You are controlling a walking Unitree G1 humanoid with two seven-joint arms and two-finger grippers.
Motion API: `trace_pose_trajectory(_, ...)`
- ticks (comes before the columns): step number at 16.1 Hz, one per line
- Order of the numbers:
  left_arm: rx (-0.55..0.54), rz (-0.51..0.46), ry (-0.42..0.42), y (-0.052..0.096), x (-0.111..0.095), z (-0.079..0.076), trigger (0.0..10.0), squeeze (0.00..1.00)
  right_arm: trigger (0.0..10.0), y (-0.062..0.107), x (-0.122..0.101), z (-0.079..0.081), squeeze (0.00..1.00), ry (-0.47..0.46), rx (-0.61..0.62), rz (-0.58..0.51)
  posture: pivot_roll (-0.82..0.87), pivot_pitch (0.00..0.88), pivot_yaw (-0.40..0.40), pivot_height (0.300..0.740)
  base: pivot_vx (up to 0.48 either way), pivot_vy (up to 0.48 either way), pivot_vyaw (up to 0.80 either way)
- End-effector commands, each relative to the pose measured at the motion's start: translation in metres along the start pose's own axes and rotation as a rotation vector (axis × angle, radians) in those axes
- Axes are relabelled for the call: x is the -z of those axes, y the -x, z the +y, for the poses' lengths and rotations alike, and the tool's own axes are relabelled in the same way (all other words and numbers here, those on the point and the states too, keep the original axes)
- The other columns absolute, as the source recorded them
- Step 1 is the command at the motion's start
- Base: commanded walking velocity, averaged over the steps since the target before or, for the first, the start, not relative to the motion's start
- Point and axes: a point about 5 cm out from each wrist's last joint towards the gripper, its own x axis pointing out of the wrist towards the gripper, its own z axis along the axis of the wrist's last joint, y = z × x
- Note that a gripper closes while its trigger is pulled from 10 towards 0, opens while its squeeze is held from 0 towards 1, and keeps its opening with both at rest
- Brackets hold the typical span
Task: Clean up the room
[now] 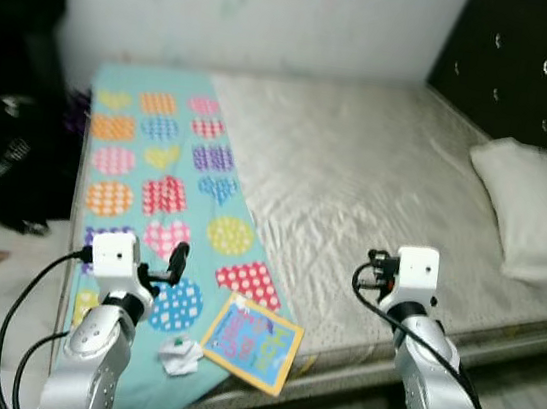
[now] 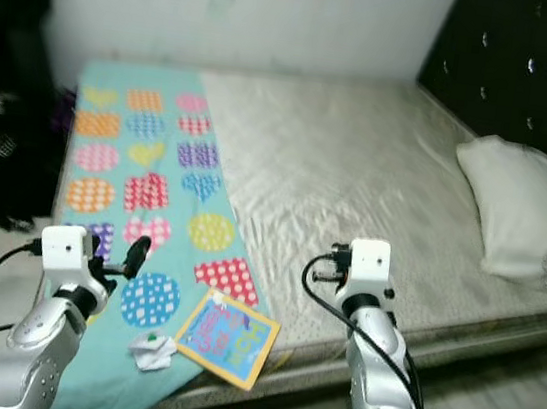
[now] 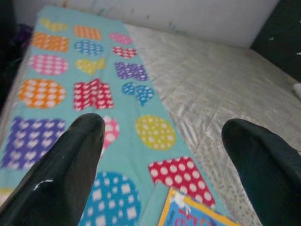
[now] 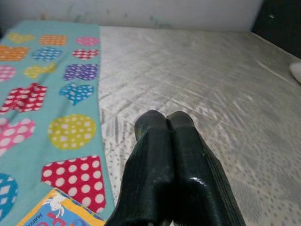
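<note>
The sheet is turquoise with dotted hearts, circles and squares in orange, pink, red, yellow, blue and purple. Beside the sheet, the mattress is shiny beige with a quilted pattern. The book on the sheet's near end is blue with a yellow border. The pillow is white, the headboard black.
</note>
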Motion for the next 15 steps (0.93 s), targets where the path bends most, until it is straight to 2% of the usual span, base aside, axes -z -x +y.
trace_pose_trajectory(1,0.036,-0.025,0.029,0.001,-0.003,-0.004,10.0,0.0,10.0,0.001,0.0,-0.005,0.0,0.004,0.015,0.004,-0.13,0.0,-0.034,0.74,0.0,0.0,0.0)
trace_pose_trajectory(9,0.078,-0.024,0.037,0.004,-0.003,-0.008,10.0,0.0,10.0,0.002,0.003,-0.005,0.0,0.011,0.013,0.013,-0.12,0.0,-0.034,0.74,0.0,0.0,0.0)
trace_pose_trajectory(13,0.065,0.047,0.015,0.002,0.005,-0.007,10.0,0.0,10.0,0.001,0.007,-0.003,0.0,0.024,0.01,0.052,-0.12,0.0,-0.034,0.74,0.0,0.0,0.0)
trace_pose_trajectory(15,0.044,0.088,-0.004,0.002,0.011,-0.005,10.0,0.0,10.0,0.001,0.014,-0.001,0.0,0.029,-0.003,0.107,-0.12,0.0,-0.033,0.74,0.0,0.0,0.0)
